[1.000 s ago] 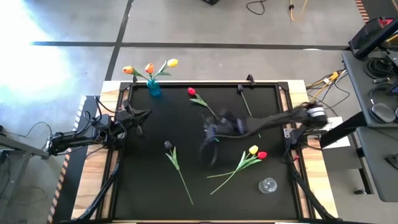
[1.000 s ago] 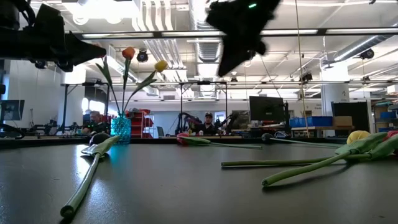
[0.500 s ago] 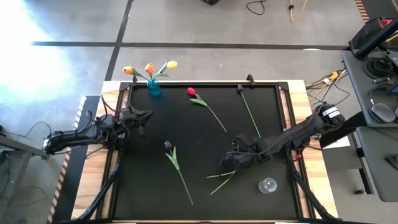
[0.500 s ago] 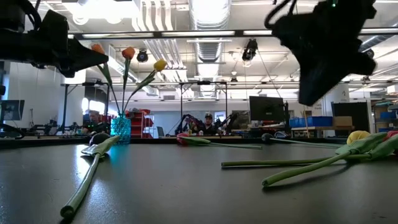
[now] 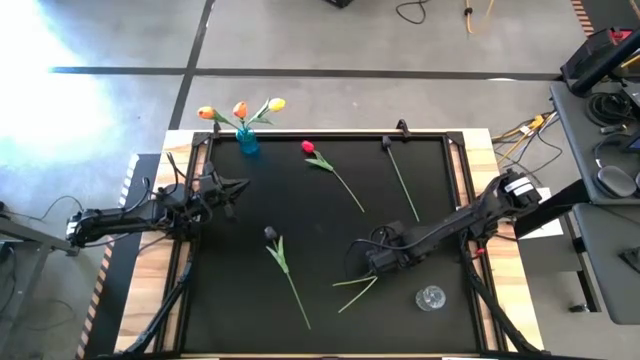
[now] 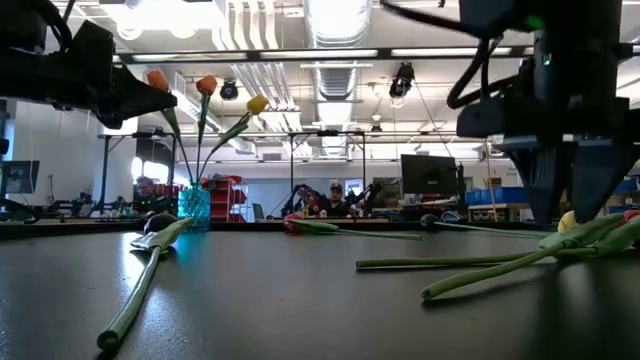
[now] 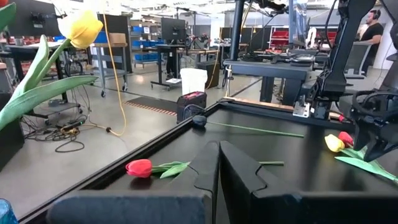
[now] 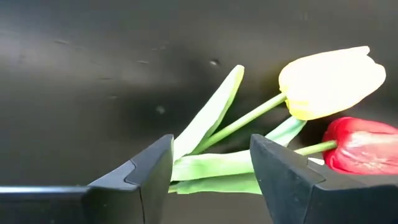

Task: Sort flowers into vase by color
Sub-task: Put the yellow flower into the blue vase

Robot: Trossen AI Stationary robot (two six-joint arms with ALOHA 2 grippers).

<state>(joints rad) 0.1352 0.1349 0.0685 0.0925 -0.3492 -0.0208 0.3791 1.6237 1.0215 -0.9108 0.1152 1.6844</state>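
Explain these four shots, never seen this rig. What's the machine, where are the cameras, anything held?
Two robot arms work at a black table. One camera looks straight down, one sits at table level, and one rides on each wrist. A blue vase at the far edge holds orange and yellow tulips. A red tulip and two dark ones lie loose on the table, and a clear vase stands near the front. The right gripper has its jaws open, straddling the stems of a yellow tulip and another red one, gripping nothing yet. The left gripper waits shut near the blue vase.
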